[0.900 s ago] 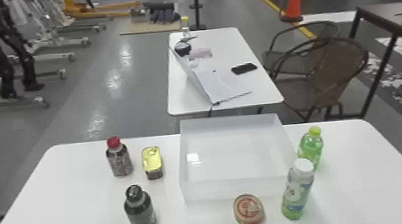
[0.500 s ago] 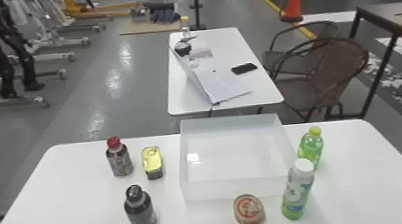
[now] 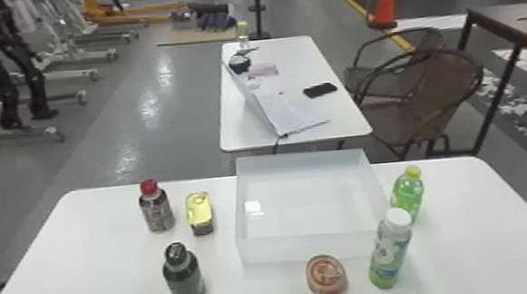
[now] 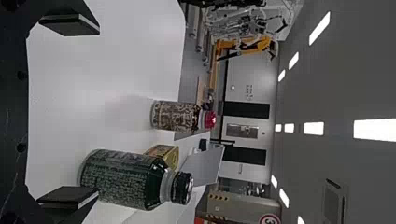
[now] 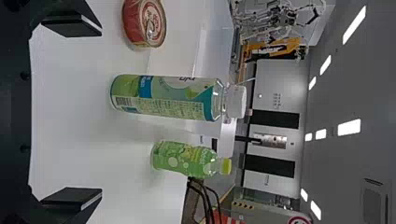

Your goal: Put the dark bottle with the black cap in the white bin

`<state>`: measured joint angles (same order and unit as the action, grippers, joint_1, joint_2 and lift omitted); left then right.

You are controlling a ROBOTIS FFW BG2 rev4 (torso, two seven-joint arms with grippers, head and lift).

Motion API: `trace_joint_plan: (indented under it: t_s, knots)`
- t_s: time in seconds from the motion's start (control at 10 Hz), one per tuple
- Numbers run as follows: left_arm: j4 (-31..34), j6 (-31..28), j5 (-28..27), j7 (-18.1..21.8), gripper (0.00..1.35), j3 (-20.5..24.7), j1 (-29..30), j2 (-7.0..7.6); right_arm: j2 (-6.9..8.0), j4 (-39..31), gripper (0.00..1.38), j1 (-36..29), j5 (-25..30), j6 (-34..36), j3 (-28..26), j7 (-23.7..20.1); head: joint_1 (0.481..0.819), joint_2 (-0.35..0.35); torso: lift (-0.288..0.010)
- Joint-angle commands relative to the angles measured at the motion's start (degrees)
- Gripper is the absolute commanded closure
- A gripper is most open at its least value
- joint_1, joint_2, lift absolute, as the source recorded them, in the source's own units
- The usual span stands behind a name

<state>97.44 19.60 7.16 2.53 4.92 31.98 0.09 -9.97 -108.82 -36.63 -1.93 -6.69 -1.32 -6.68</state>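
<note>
The dark bottle with the black cap [image 3: 184, 276] stands upright on the near left of the white table. The white bin [image 3: 314, 247], a translucent box, sits at the table's middle, to the right of that bottle. In the left wrist view, my left gripper [image 4: 70, 112] is open with nothing between its fingers; the dark bottle [image 4: 122, 178] stands beyond one fingertip, off to that side. In the right wrist view, my right gripper [image 5: 72, 113] is parked open, facing a white-capped bottle [image 5: 163, 97] farther off.
A red-capped bottle [image 3: 156, 208] and a yellow-topped tin [image 3: 199, 212] stand behind the dark bottle. A round tin [image 3: 326, 275] lies in front of the bin. The white-capped bottle and a green bottle [image 3: 408, 194] stand along the bin's right side.
</note>
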Motion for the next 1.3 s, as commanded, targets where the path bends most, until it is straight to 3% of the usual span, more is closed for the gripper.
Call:
trace_joint_plan:
  t_s: [0.0, 0.5, 0.9, 1.2]
  knots:
    - [-0.58, -0.18, 0.31, 2.48, 0.09, 0.61, -0.86, -0.24, 0.04, -0.08, 0.09, -0.11, 0.0, 0.18, 0.0, 0.0, 0.549, 0.0, -0.1]
    - [-5.33, -4.92, -0.48, 17.6, 0.09, 4.48, -9.04, -0.24, 0.3, -0.08, 0.09, 0.24, 0.09, 0.62, 0.0, 0.0, 0.549, 0.0, -0.1]
    - [-11.48, -6.42, -2.68, 24.28, 0.09, 4.75, -15.98, -0.24, 0.92, 0.27, 0.09, 0.77, 0.61, 0.89, 0.0, -0.62, 0.549, 0.0, -0.1]
    - [-16.23, -6.77, -2.07, 26.3, 0.09, 2.28, -20.99, -0.24, 1.8, 0.8, 0.09, 1.47, 1.05, 0.89, 0.09, -1.85, 0.549, 0.0, -0.1]
